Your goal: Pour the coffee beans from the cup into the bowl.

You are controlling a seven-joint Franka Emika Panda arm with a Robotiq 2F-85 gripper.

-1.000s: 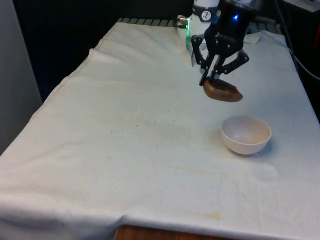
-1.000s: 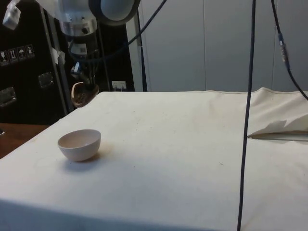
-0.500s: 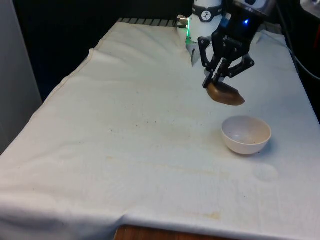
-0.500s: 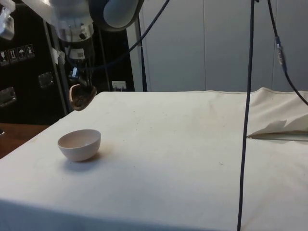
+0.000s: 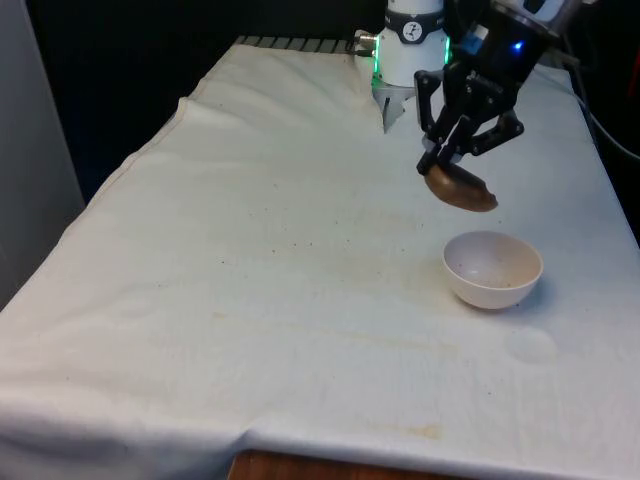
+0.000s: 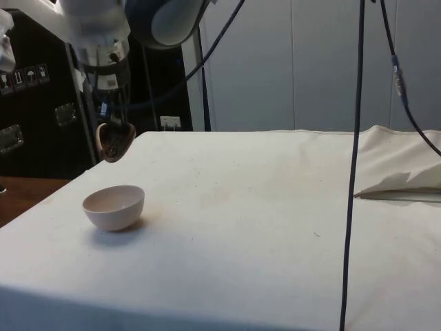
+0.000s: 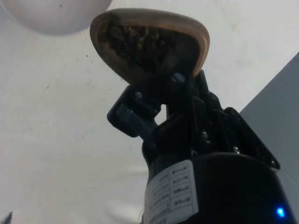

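Front view, left to right: bare white cloth [image 5: 250,260]; gripper [image 5: 445,165] tilted, fingers clamped on brown cup [image 5: 461,189] rim, held in air, beans [image 7: 140,44] inside; white bowl [image 5: 493,268] on cloth, just below and right.

The arm [image 6: 103,21] is white with rounded joint housings and a grey-blue end cap at one joint. A green light glows on its white base [image 5: 405,50]. Black cables run from it. The claw [image 5: 446,165] is black, built of angled linkage bars with round screw heads at the pivots, on a round black body carrying a white printed label. Its fingers [image 7: 140,119] are black.
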